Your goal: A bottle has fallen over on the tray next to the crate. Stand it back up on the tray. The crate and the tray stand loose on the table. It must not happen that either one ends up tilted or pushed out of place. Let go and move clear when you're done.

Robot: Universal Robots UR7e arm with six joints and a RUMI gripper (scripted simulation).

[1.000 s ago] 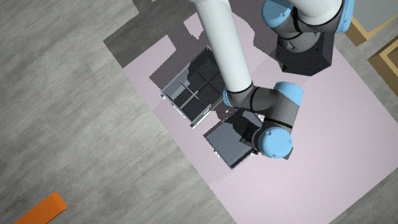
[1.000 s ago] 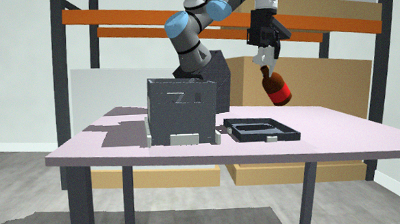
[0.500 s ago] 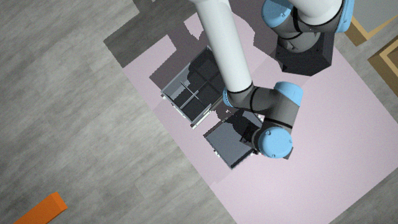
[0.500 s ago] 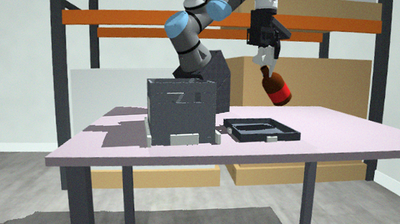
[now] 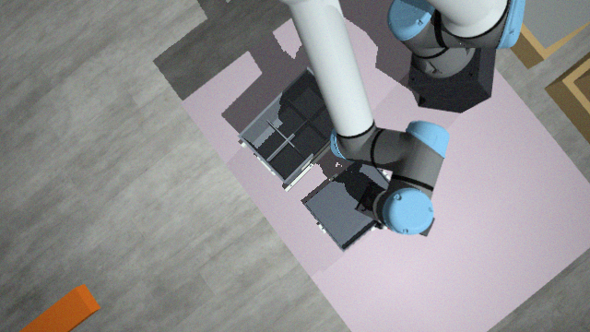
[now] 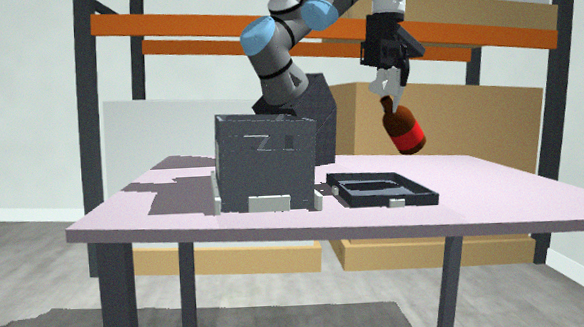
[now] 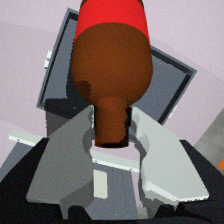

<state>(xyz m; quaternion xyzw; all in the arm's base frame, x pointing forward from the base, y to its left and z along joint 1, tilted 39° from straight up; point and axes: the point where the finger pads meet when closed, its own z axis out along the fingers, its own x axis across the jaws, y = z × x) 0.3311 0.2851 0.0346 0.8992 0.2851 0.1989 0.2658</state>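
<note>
My gripper is shut on the neck of a brown bottle with a red label. The bottle hangs below the fingers, base down and tilted a little, well above the table. In the wrist view the two grey fingers clamp the bottle's neck, and the dark tray lies beneath it. The flat dark tray sits on the pink table to the right of the crate; nothing lies on it. In the overhead view the arm's wrist hides the gripper and bottle above the tray.
A tall dark crate with inner dividers stands left of the tray. The robot's base is at the back of the table. Cardboard boxes and an orange shelf rack stand behind the table.
</note>
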